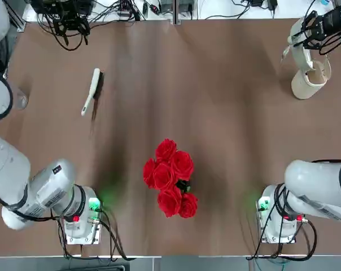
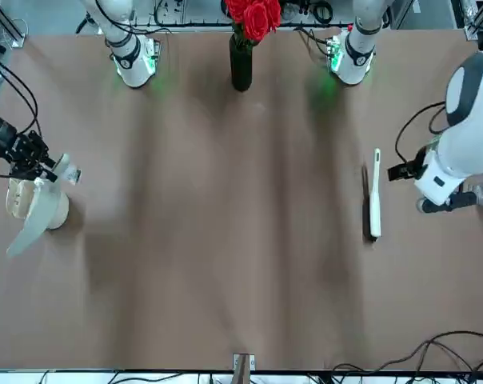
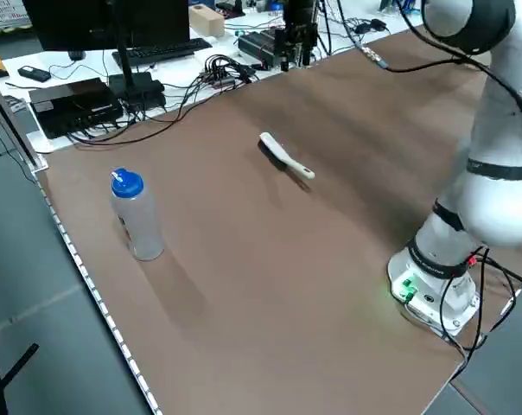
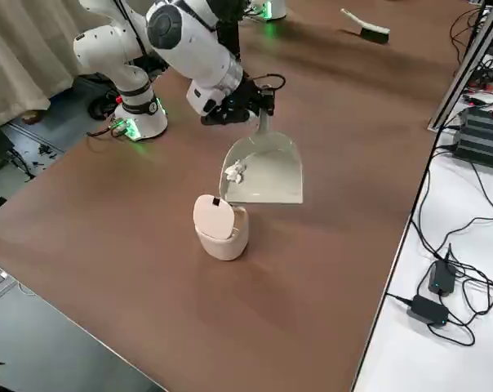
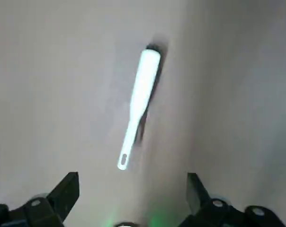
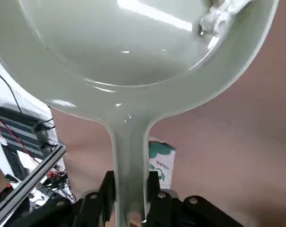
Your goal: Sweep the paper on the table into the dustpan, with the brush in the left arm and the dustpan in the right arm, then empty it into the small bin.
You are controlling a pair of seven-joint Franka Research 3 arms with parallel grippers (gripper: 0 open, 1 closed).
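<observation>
paper [image 4: 235, 171] in dustpan [image 4: 267, 171], handle clamped by right end effector [image 4: 259, 106], tilted over small bin [image 4: 220, 228].

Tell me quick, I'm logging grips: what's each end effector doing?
Left end effector: open, empty, above the brush.
Right end effector: shut on the dustpan handle.

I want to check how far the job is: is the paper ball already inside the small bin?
No, in the right side view the paper lies in the dustpan, which the right gripper holds beside the small bin.
</observation>
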